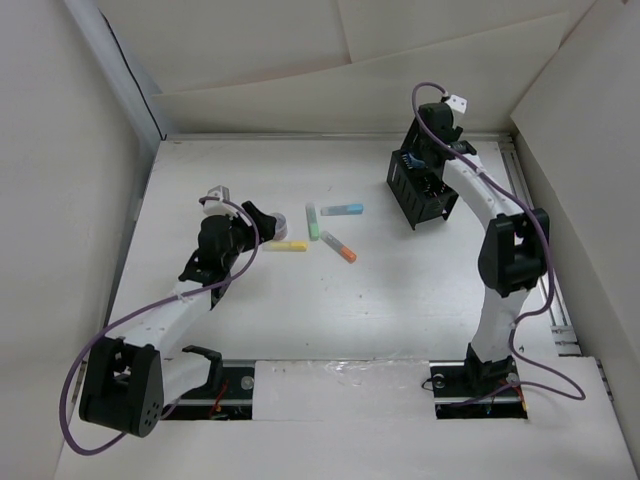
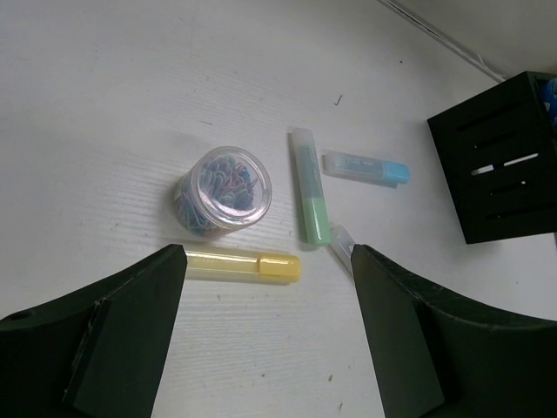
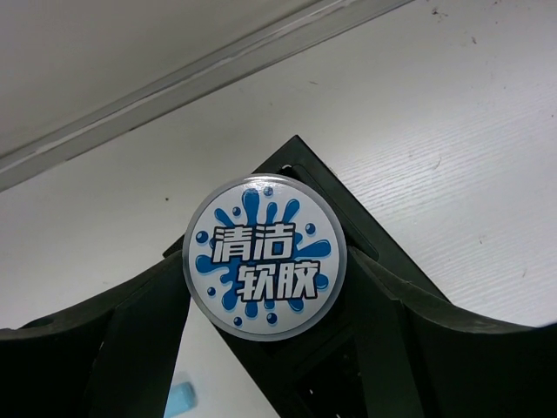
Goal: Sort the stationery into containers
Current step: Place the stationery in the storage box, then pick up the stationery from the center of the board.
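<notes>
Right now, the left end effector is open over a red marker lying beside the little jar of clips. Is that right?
Not quite. The marker is yellow, not red. The left wrist view shows it lying beside the little jar of clips, with the left end effector open over it.

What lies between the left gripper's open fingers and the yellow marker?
Nothing visible does: the fingers of the left gripper hang open over the yellow marker, which lies on the table. The clear jar of clips stands close beyond it and might crowd a finger. The right gripper, shut on the round piece, is far off.
</notes>
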